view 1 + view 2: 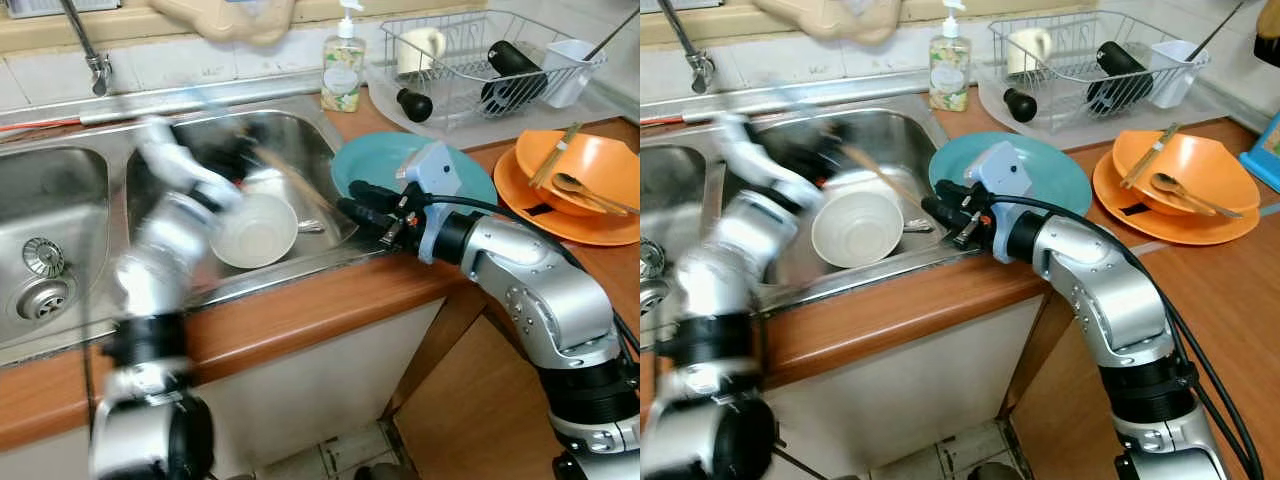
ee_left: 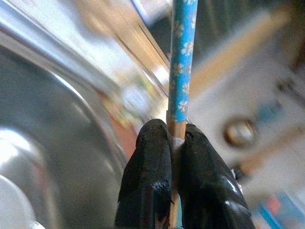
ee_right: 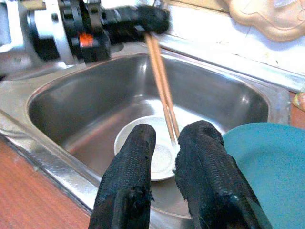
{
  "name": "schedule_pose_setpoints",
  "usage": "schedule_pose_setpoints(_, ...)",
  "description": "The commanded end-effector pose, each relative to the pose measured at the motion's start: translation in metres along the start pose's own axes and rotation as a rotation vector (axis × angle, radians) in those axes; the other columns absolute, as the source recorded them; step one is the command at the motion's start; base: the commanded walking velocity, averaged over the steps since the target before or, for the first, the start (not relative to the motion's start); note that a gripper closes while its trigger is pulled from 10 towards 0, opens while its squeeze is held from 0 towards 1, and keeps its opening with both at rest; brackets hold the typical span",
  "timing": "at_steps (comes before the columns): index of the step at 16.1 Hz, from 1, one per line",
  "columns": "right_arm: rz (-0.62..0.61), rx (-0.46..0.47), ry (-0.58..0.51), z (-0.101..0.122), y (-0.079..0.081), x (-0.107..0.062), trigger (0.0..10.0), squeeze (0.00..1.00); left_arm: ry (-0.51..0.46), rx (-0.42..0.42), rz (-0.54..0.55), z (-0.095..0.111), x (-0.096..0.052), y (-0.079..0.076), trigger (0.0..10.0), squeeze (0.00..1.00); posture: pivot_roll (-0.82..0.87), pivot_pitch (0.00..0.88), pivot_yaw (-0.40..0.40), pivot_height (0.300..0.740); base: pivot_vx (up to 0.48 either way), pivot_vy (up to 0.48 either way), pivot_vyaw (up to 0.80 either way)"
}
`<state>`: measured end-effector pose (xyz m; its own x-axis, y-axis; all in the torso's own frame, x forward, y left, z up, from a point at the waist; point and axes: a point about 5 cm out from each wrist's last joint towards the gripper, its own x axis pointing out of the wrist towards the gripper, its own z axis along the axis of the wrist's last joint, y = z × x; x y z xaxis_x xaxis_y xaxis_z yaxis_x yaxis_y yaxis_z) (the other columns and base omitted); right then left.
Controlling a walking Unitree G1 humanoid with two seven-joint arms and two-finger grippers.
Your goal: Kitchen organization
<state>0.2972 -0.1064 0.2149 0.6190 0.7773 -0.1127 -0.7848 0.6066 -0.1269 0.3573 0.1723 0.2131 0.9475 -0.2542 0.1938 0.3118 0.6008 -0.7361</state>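
Chopsticks [image 3: 162, 86] are pinched in the closed jaws of the left gripper [image 2: 176, 143], which hangs blurred over the right sink basin [image 3: 224, 95] near the worktop's back edge. One stick has a blue flowered sleeve. The sticks slant down past the white bowl [image 1: 255, 230] lying in the basin toward the right gripper, their tips close to its fingers. Held near the middle, they could pivot or slip out if the arm swings fast, and land in the basin or strike the bowl.

To the right, the right gripper [image 3: 164, 143] hovers at the basin's front-right rim beside the teal plate [image 1: 470, 175], its jaws slightly parted and holding nothing. It sits near the sticks' likely path, so a collision is possible. Farther right, the orange plates [image 1: 575, 215] near the worktop's right edge and the dish rack [image 1: 480, 60] at the back-right corner are the probable destinations.
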Motion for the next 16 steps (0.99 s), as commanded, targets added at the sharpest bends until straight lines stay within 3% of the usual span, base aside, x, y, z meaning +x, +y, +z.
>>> schedule_pose_setpoints(1, 0.000, -0.027, -0.006, 0.005, 0.002, -0.001, 10.0, 0.00, -0.017, 0.023, 0.084, 0.003, 0.004, 0.010, 0.0, 0.00, -0.14, 0.000, 0.040, 0.740, 0.000, 0.000, 0.00)
schedule_pose_setpoints(3, -0.010, -0.039, 0.007, 0.005, 0.002, -0.001, 10.0, 0.00, -0.029, 0.043, 0.207, 0.006, 0.007, 0.026, 0.0, 0.00, -0.14, 0.000, 0.040, 0.740, 0.000, 0.000, 0.00)
schedule_pose_setpoints(5, -0.018, -0.064, 0.051, 0.001, 0.004, 0.000, 10.0, 0.00, 0.015, 0.050, 0.409, -0.004, 0.011, 0.051, 0.0, 0.00, -0.15, 0.000, 0.042, 0.740, 0.000, 0.000, 0.00)
schedule_pose_setpoints(8, -0.014, -0.072, 0.070, -0.001, 0.006, 0.001, 10.0, 0.00, 0.079, 0.064, 0.465, -0.017, 0.012, 0.058, 0.1, 0.00, -0.15, 0.000, 0.045, 0.740, 0.000, 0.000, 0.00)
schedule_pose_setpoints(9, -0.013, -0.072, 0.074, -0.002, 0.007, 0.001, 10.0, 0.00, 0.091, 0.068, 0.475, -0.020, 0.013, 0.059, 3.8, 0.00, -0.15, 0.000, 0.047, 0.740, 0.000, 0.000, 0.00)
schedule_pose_setpoints(10, -0.022, -0.067, 0.083, -0.003, 0.008, 0.002, 10.0, 0.00, 0.109, 0.076, 0.512, -0.024, 0.014, 0.062, 10.0, 0.00, -0.15, 0.000, 0.047, 0.740, 0.000, 0.000, 0.00)
schedule_pose_setpoints(11, -0.029, -0.058, 0.091, -0.005, 0.009, 0.003, 10.0, 0.00, 0.136, 0.060, 0.544, -0.030, 0.013, 0.066, 10.0, 1.00, -0.15, 0.000, 0.047, 0.740, 0.000, 0.000, 0.00)
schedule_pose_setpoints(16, -0.007, -0.065, 0.118, -0.010, 0.015, 0.006, 10.0, 0.00, 0.219, 0.065, 0.648, -0.046, 0.003, 0.082, 10.0, 1.00, -0.15, 0.000, 0.047, 0.740, 0.000, 0.000, 0.00)
